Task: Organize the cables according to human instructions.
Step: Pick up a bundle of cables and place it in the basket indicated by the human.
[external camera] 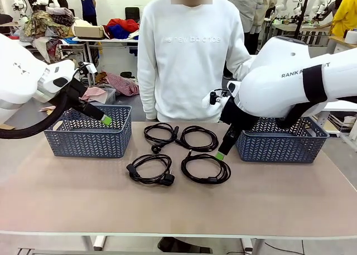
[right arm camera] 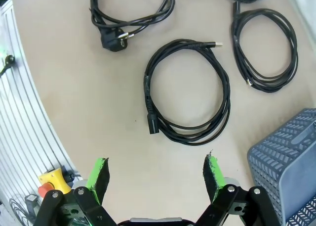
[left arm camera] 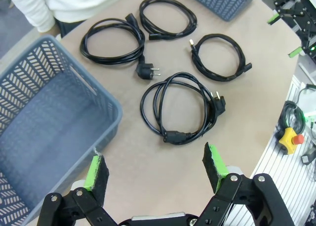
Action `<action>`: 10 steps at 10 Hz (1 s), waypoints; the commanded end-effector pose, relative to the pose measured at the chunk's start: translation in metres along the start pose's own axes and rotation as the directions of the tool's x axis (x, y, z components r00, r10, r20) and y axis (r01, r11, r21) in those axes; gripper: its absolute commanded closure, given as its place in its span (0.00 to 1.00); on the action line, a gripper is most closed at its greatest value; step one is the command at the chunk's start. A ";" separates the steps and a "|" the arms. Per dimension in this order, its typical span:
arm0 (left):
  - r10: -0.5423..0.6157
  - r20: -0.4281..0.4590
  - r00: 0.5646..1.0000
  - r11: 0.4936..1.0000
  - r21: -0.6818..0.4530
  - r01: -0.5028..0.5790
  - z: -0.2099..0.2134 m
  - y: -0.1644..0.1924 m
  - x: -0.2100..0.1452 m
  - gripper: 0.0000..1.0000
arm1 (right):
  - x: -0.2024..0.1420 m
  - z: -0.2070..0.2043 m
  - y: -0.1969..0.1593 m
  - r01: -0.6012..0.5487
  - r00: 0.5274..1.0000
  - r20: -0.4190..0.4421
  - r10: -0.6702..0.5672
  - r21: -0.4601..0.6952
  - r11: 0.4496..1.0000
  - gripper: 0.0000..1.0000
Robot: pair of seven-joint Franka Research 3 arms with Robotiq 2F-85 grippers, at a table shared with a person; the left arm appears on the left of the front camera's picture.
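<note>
In the front view, the surface (external camera: 178, 210) has a wide bare strip between the right basket (external camera: 279, 148) and its near edge. The four cables (external camera: 165, 179) lie coiled on the surface just left of the right basket, two in a far row and two in a near row. The left basket (external camera: 83, 140) stands well apart from the right basket, on the other side of the cables. The right hand (external camera: 221, 153) hangs well above the surface, off the right basket's near left corner. The right arm hides the inside of that basket. The left hand (external camera: 105, 120) is over bare surface on the near side of the left basket.

In the left wrist view, the left hand has its fingers (left arm camera: 96, 169) wide apart and holds nothing. Under it is bare surface, between the left basket's wall and the curved edge of the surface. The floor of the left basket shows bare. The right basket is at the far side, beyond all four cables.

In the right wrist view, the right hand is open, with nothing between its pads (right arm camera: 212, 169). One coil lies straight ahead of the fingers. A corner of the right basket is near, at one side. I cannot tell what this basket holds. On the other side of the coil from the right basket there is free surface, then the edge with a metal rail (right arm camera: 24, 112).
</note>
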State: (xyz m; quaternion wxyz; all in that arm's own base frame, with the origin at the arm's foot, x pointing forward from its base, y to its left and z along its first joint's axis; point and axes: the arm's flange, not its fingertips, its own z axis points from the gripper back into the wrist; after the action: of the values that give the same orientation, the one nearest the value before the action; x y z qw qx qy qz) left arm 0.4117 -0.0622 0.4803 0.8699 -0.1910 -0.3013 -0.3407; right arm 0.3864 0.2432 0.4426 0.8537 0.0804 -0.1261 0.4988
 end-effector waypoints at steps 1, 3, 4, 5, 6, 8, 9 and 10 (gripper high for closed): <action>-0.015 0.020 1.000 1.000 -0.020 0.015 -0.001 0.003 -0.002 0.00 | 0.000 0.000 -0.001 0.002 1.000 0.000 -0.002 0.000 1.000 0.00; -0.015 0.020 1.000 1.000 -0.020 0.015 -0.001 0.003 -0.002 0.00 | 0.017 -0.021 0.002 -0.011 1.000 -0.026 0.011 -0.007 1.000 0.00; -0.015 0.020 1.000 1.000 -0.020 0.015 -0.001 0.003 -0.002 0.00 | 0.026 -0.033 0.005 -0.032 0.999 -0.038 0.031 -0.008 0.999 0.00; -0.015 0.020 1.000 1.000 -0.020 0.015 -0.001 0.003 -0.002 0.00 | 0.030 -0.045 0.006 -0.046 0.998 -0.050 0.045 -0.008 0.999 0.00; -0.015 0.020 1.000 1.000 -0.020 0.015 -0.001 0.003 -0.002 0.00 | 0.031 -0.055 0.007 -0.057 0.997 -0.052 0.057 -0.002 0.998 0.00; -0.015 0.020 1.000 1.000 -0.020 0.015 -0.001 0.003 -0.002 0.00 | 0.033 -0.081 0.010 -0.095 0.993 -0.076 0.096 0.016 0.995 0.00; -0.015 0.020 1.000 1.000 -0.020 0.015 -0.001 0.003 -0.002 0.00 | 0.035 -0.093 0.011 -0.112 0.989 -0.099 0.113 0.021 0.994 0.00; -0.015 0.020 1.000 1.000 -0.020 0.015 -0.001 0.003 -0.002 0.00 | 0.037 -0.105 0.011 -0.124 0.985 -0.118 0.127 0.030 0.992 0.00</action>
State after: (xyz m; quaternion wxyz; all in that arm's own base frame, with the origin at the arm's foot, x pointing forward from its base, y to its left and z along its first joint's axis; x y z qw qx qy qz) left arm 0.4118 -0.0616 0.4802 0.8699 -0.1906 -0.3015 -0.3407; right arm 0.3980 0.3013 0.3572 0.8315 0.0655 -0.0742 0.5466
